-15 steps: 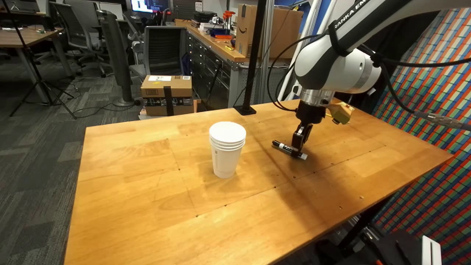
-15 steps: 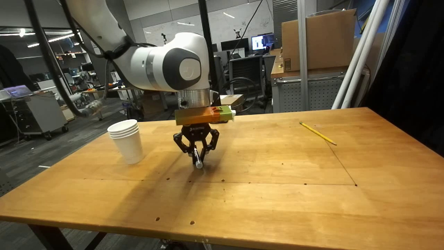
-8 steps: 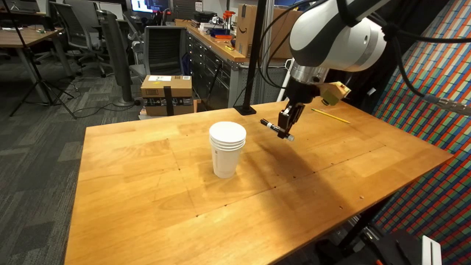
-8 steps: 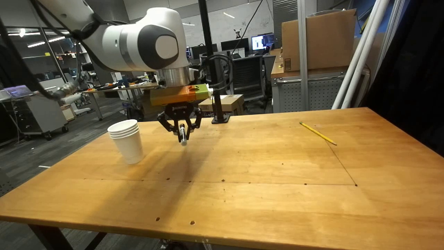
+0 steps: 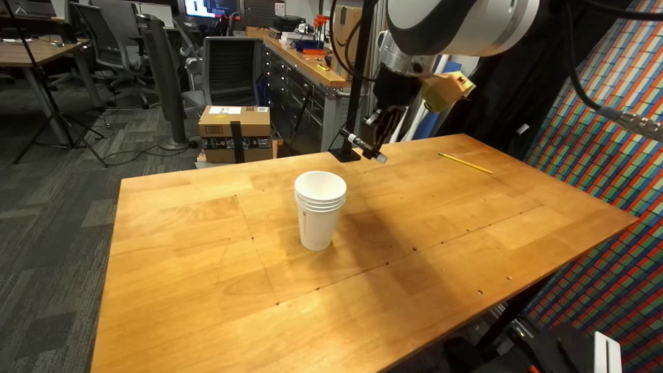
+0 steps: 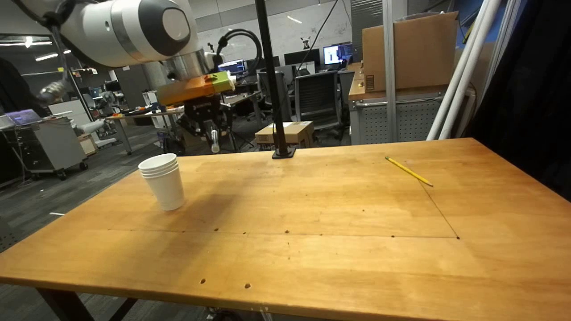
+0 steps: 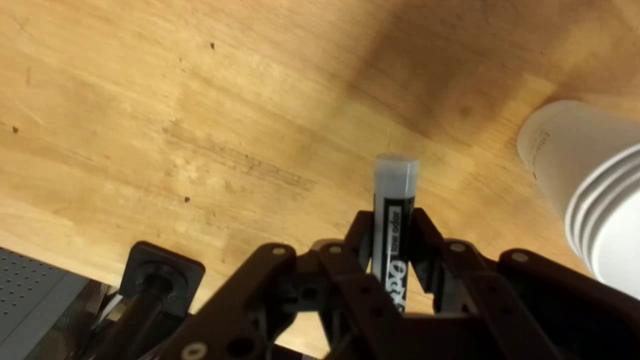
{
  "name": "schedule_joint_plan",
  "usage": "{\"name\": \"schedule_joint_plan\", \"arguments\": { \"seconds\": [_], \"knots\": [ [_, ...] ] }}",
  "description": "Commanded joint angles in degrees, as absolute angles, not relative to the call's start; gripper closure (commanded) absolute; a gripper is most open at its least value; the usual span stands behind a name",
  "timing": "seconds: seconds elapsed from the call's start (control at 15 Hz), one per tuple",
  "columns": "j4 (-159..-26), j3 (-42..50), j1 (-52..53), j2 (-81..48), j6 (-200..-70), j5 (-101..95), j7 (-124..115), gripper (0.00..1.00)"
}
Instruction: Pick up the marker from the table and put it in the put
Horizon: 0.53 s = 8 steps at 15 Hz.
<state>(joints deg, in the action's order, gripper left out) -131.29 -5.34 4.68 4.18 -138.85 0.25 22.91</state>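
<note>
In an exterior view, left to right: the cups (image 5: 319,212) stand nested and upright on the table (image 5: 207,290); the marker (image 5: 356,141) is at 1 o'clock from them, clear of the table, clamped across its barrel by the gripper (image 5: 371,150), black end toward 10 o'clock; the pencil (image 5: 464,162) lies at 3 o'clock from the gripper. The step in hand is judged to be the carry: pick-up complete, placement outstanding. Next, with the cups presumed to be the target, move the gripper toward 7 to 8 o'clock, tilt the marker so that one end points down into the open mouth, lower, and release.
</note>
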Motion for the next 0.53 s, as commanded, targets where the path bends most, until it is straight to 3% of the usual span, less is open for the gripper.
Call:
{"name": "schedule_joint_plan", "arguments": {
  "seconds": [0.0,0.47],
  "knots": [
    [-127.3,-7.2,6.9,3.7,-139.5,-2.6,17.2,0.93],
    [-124.3,-10.0,10.3,3.7,-140.9,6.0,5.9,0.93]
  ]
}}
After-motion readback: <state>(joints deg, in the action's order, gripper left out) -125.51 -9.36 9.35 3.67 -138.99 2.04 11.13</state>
